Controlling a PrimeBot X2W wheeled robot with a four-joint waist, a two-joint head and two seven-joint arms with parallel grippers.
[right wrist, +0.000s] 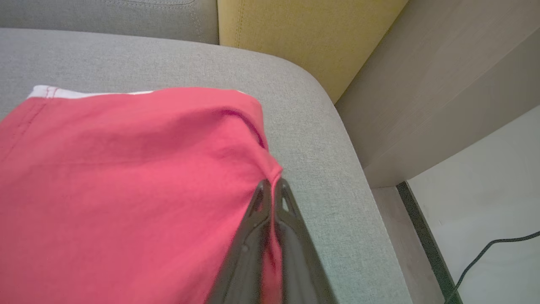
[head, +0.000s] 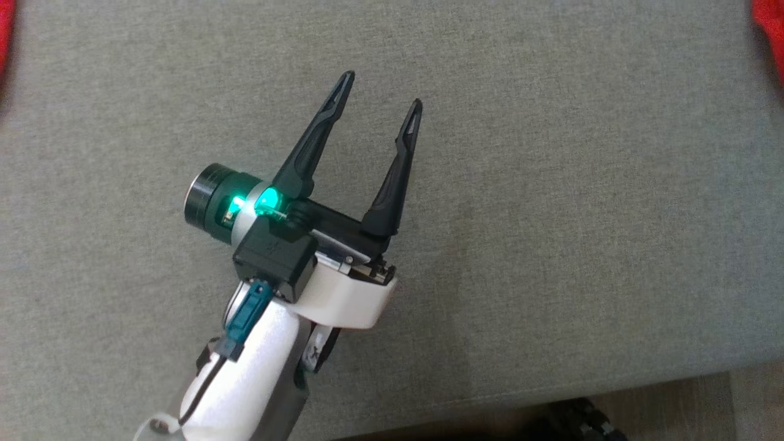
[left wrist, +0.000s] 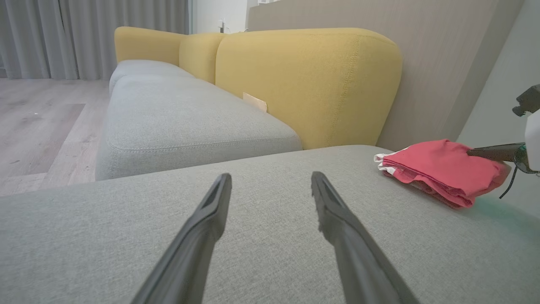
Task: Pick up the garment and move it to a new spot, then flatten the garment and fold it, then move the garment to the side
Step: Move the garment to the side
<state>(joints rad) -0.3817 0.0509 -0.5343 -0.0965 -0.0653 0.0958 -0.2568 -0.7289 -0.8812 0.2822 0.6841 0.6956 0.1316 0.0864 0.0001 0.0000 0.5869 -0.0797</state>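
Head view: left gripper over the grey seat cushion, fingers spread wide, carrying nothing; slivers of red at the far corners, too cropped to name. Left wrist view: the same two fingers apart above the cushion, the folded red garment well off to the right at the cushion's end, below the yellow backrest, with the right gripper biting its right edge. Right wrist view: right gripper squeezed together on a thin pinch of the garment's corner, just beside the cushion's rounded edge, with a wall panel and a black cable beyond the drop. Probably the last step, shifting the folded stack aside. Risks from here: with so little cloth in the bite, may lift just the top layer and peel the fold open. May also lose the corner mid-drag, since thin knit slides easily between narrow fingers. With the stack this close to the right edge, any pull outward could tip it off the cushion toward the cable. No support from the left side either, being well apart from the cloth, so likely to trail and bunch behind a one-corner pull.
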